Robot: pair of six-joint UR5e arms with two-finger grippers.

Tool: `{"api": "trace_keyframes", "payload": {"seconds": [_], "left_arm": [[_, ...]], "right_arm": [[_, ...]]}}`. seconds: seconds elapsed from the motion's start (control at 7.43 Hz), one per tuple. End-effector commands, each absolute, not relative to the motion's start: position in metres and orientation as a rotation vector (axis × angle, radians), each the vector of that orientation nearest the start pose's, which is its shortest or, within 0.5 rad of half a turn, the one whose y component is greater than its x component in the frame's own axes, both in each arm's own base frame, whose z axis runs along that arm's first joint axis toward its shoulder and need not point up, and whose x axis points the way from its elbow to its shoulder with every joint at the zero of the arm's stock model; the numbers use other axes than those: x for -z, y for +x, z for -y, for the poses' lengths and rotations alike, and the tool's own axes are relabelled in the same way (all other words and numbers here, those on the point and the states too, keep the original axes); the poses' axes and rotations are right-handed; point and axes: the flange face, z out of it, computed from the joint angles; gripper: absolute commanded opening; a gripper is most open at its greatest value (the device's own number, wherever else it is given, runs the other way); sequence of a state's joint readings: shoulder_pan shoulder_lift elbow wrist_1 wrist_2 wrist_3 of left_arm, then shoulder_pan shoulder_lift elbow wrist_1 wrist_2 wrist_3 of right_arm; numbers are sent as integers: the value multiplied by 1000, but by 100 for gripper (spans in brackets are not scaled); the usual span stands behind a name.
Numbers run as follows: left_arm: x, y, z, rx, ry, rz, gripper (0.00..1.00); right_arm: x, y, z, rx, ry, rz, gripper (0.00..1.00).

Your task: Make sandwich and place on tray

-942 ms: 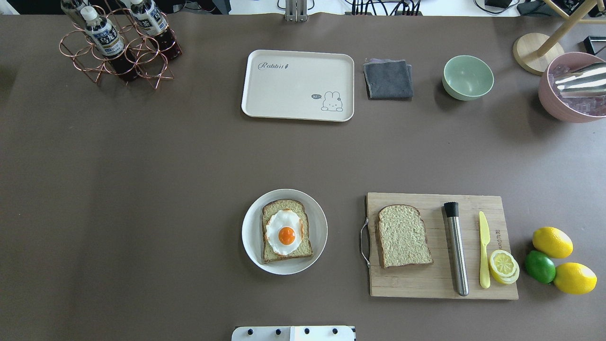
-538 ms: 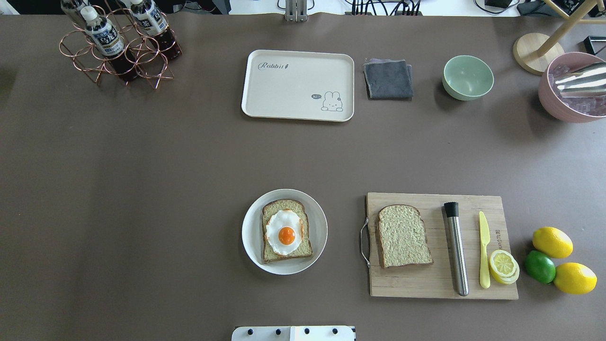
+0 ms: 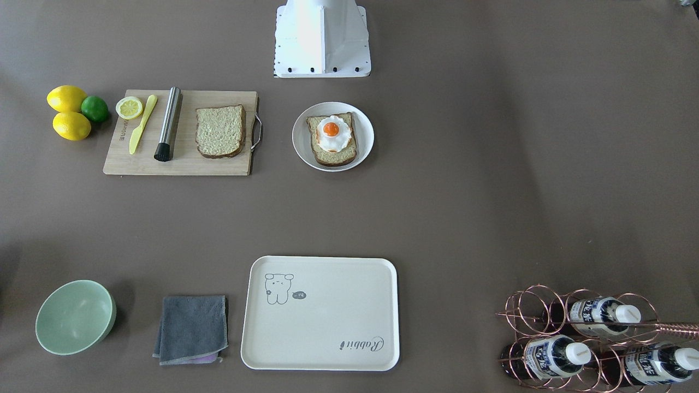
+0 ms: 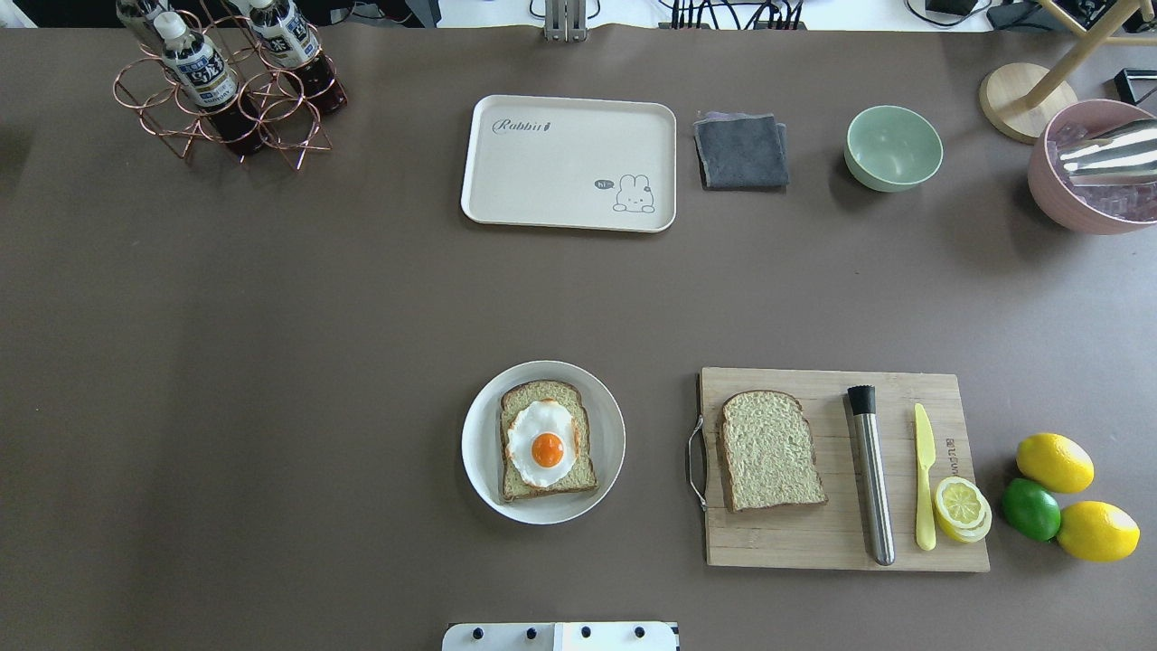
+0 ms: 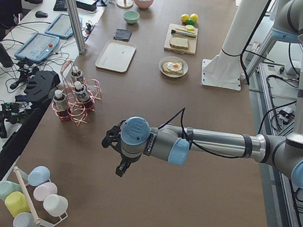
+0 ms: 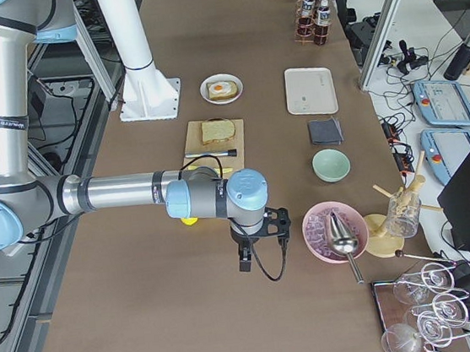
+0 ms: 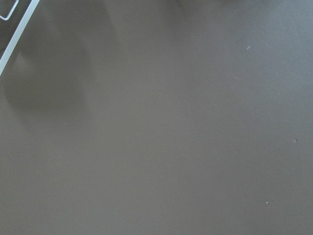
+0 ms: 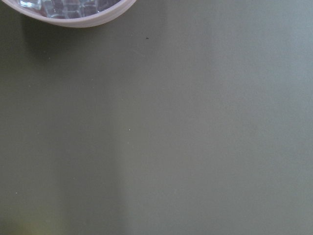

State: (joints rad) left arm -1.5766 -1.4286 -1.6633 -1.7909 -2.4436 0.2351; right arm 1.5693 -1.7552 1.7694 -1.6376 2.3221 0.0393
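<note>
A round white plate [image 4: 479, 443] holds one brown-crusted bread slice with a fried egg [image 4: 542, 441] on top, near the table's front middle; the plate also shows in the front-facing view [image 3: 301, 136]. A second bread slice [image 4: 770, 449] lies on the wooden cutting board [image 4: 813, 542]. The cream tray [image 4: 560, 172] with "Rabbit" script lies bare at the far middle. My left gripper [image 5: 116, 151] shows only in the exterior left view, far from the food, and it is open. My right gripper [image 6: 255, 242] shows in the exterior right view, near a pink bowl, also open.
The board also carries a steel muddler [image 4: 872, 475], a yellow knife [image 4: 924, 479] and a lemon half [image 4: 961, 506]. Lemons and a lime [image 4: 1030, 508] lie to its right. A grey cloth [image 4: 741, 151], green bowl [image 4: 893, 146], pink ice bowl [image 4: 1067, 203] and bottle rack [image 4: 226, 90] stand at the back.
</note>
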Motion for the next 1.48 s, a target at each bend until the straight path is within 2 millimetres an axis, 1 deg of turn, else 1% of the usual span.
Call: {"api": "trace_keyframes", "payload": {"seconds": [0.0, 0.13, 0.27, 0.4, 0.54, 0.67, 0.81, 0.94, 1.08, 1.21, 1.35], "left_arm": [[-627, -60, 456, -306, 319, -853, 99], [-613, -59, 467, -328, 361, -847, 99], [-605, -59, 470, -346, 403, -840, 99], [-598, -58, 473, -352, 432, -839, 99], [-583, -53, 476, -264, 428, -859, 99], [-569, -18, 476, -258, 444, -886, 99], [-562, 15, 476, -245, 436, -912, 99], [-553, 47, 474, -234, 437, -937, 99], [-542, 86, 470, -205, 437, -968, 99], [-528, 122, 464, -168, 431, -1018, 99], [-520, 149, 458, -161, 424, -1036, 99]], "right_arm": [[-638, 60, 413, -47, -44, 819, 100], [-621, 59, 416, -33, -12, 825, 100], [-609, 58, 417, -16, 10, 827, 100], [-590, 45, 419, 22, 30, 827, 100], [-577, 28, 422, 67, 37, 821, 100], [-561, 14, 424, 110, 52, 824, 100], [-548, -3, 425, 138, 53, 833, 100], [-521, -23, 433, 149, 67, 838, 100], [-494, -48, 445, 102, 49, 851, 100], [-480, -74, 447, 78, 20, 853, 100], [-469, -100, 445, 66, 33, 876, 100]]}}
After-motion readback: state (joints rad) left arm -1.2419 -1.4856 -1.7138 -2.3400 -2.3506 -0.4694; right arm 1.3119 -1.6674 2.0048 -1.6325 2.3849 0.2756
